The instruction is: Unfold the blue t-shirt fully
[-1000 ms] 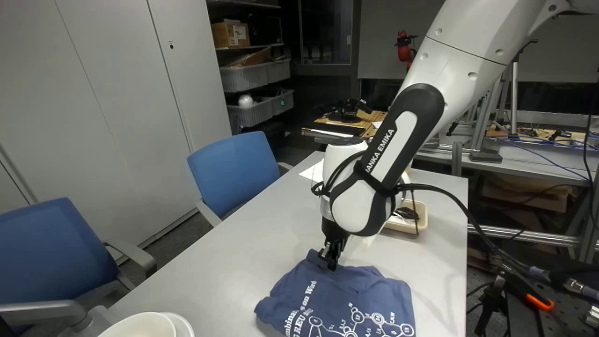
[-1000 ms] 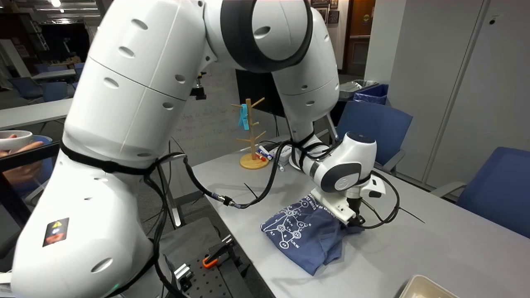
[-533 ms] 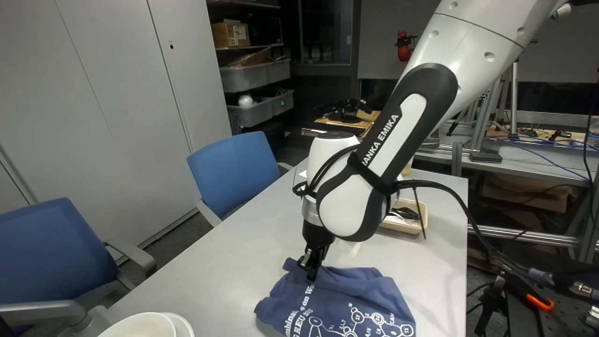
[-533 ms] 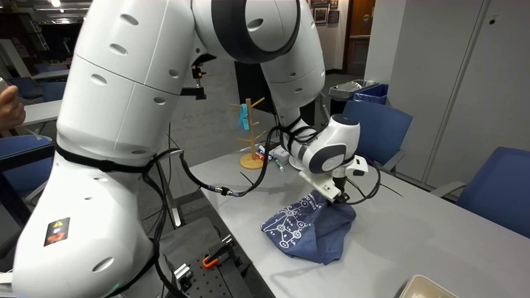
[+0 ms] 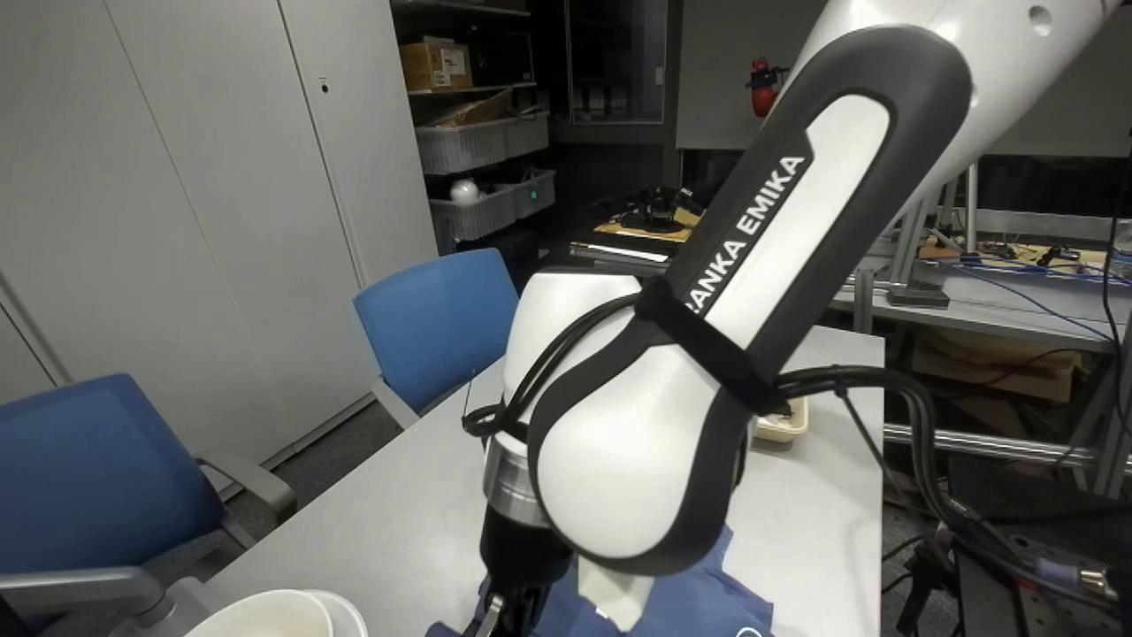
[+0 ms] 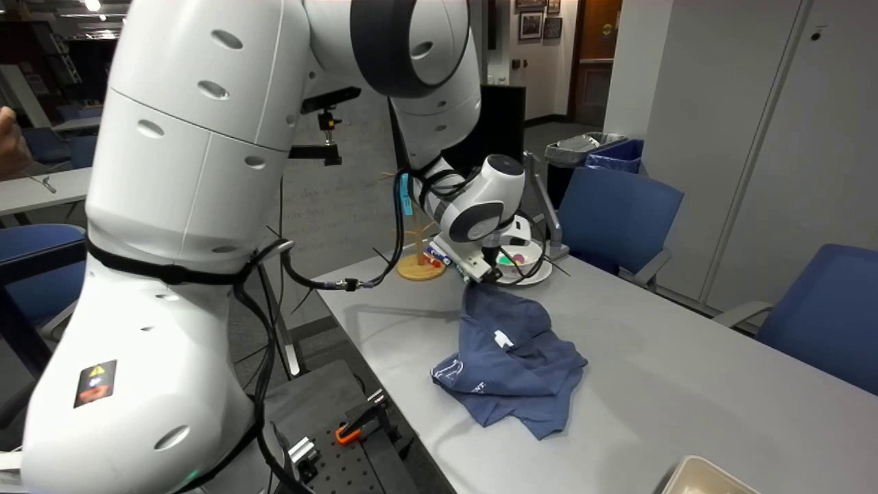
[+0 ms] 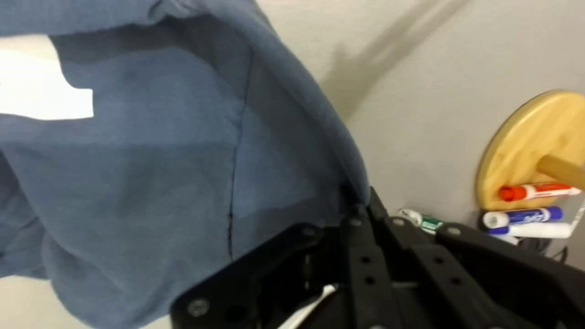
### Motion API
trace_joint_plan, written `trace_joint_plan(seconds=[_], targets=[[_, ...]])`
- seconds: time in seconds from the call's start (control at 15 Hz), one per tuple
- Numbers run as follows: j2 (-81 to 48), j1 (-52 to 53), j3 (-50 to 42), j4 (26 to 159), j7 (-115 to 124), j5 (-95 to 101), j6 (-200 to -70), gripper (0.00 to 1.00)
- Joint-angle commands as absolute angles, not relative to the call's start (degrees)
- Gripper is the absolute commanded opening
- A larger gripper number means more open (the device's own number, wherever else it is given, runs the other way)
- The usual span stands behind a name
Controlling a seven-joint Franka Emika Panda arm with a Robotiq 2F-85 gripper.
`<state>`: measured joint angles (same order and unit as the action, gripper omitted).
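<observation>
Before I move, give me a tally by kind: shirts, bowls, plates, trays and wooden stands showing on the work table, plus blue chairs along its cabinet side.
Shirt: 1
Bowl: 1
Plate: 1
Tray: 1
Wooden stand: 1
Blue chairs: 2
Total: 7

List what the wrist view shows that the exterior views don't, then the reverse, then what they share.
Only the wrist view clearly shows a thin dark seam on the dark blue cloth t-shirt and how the black end effector pinches its edge.
Both exterior views alone show blue upholstered chairs and a beige rectangular tray.
All three share the t-shirt, the end effector and the flat light grey tabletop.
</observation>
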<state>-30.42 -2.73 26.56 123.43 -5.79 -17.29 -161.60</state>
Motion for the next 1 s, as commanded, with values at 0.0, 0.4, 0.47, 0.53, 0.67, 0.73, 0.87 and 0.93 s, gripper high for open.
trace_joint_plan(seconds=[0.0, 0.4, 0.47, 0.53, 0.67, 0.73, 0.87, 0.93], targets=[[-30.77, -3.45, 32.08, 122.79, -8.89, -22.68, -159.25, 0.01], [-34.70, -2.56, 39.15, 122.39, -10.12, -27.18, -160.48, 0.01], [-35.80, -2.26, 40.13, 122.20, -10.04, -27.49, -160.95, 0.01], [-36.66, -2.34, 41.24, 122.19, -9.96, -27.91, -161.25, 0.01], [-38.90, -2.12, 43.46, 121.91, -9.28, -28.57, -162.41, 0.01], [-39.90, -2.05, 44.44, 121.91, -9.03, -28.83, -163.02, 0.01], [-41.48, -1.84, 45.97, 122.07, -8.33, -28.66, -163.74, 0.27], [-42.08, -1.85, 46.47, 122.26, -8.14, -28.13, -164.09, 0.29]])
